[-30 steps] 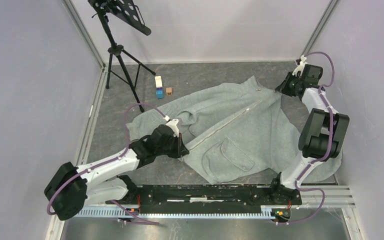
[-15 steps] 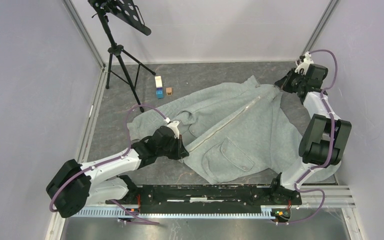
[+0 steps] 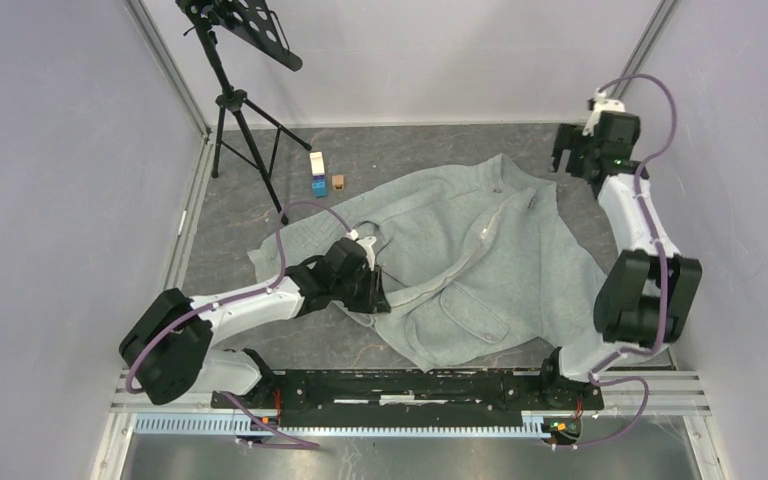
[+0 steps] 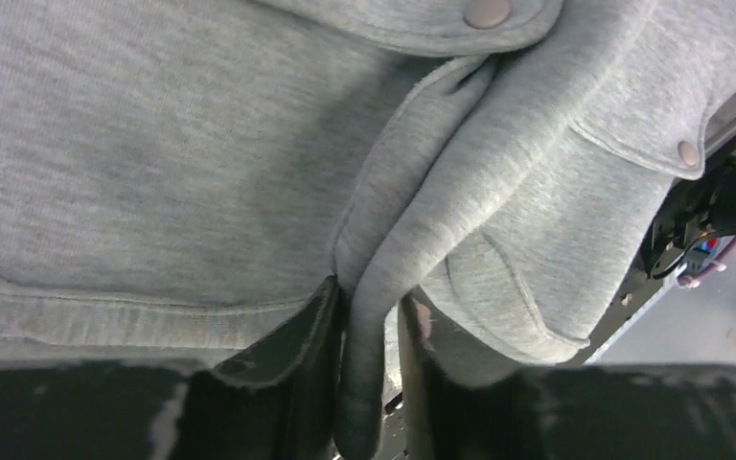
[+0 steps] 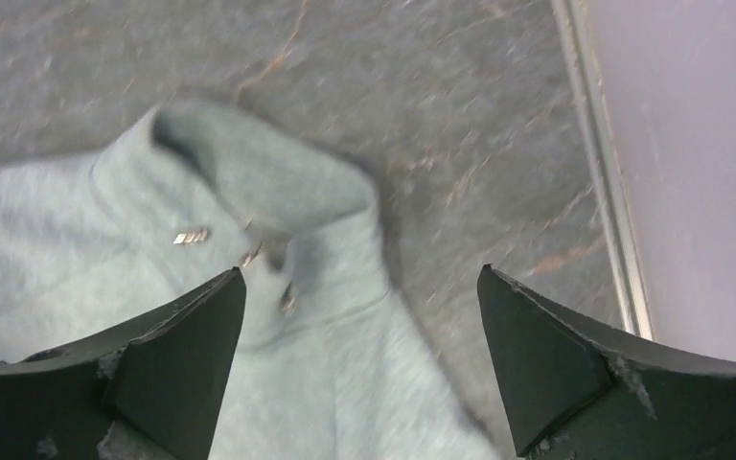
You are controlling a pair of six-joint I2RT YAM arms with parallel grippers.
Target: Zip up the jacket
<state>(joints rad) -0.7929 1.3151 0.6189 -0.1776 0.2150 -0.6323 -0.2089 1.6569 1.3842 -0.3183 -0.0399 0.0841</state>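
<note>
At far left we see a black tripod music stand (image 3: 232, 100), with a few small white, blue and brown boxes (image 3: 318, 186) near it on the dark grey marbled table (image 3: 420, 150). Next comes the left gripper (image 4: 369, 297), at the near edge of the large light grey-green fleece jacket (image 3: 540, 270). A fold of fleece sits between its narrowly parted fingers, and we cannot tell whether it pinches. The jacket lies spread mid-table. At right, the right gripper (image 5: 362, 271) hovers spread wide above the collar, holding nothing.
</note>
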